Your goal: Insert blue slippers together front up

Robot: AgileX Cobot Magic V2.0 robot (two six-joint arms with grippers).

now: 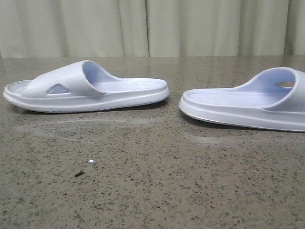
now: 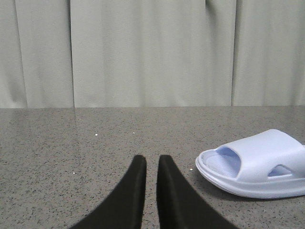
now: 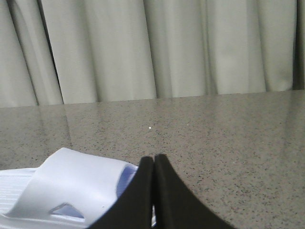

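Two pale blue-white foam slippers lie flat, sole down, on the speckled grey table [image 1: 152,181]. The left slipper [image 1: 86,88] has its toe to the left. The right slipper [image 1: 248,105] has its heel to the left and runs off the right edge. Neither gripper shows in the front view. In the left wrist view my left gripper [image 2: 151,161] is empty, with only a narrow slit between its black fingers, and the left slipper [image 2: 257,164] lies apart beside it. In the right wrist view my right gripper [image 3: 154,158] is shut and empty, with the right slipper [image 3: 71,188] beside and partly behind its fingers.
A pale curtain [image 1: 152,26] hangs behind the table's far edge. A small dark speck [image 1: 79,174] and a tiny white speck [image 1: 92,162] lie on the table in front of the left slipper. A gap of bare table separates the two slippers.
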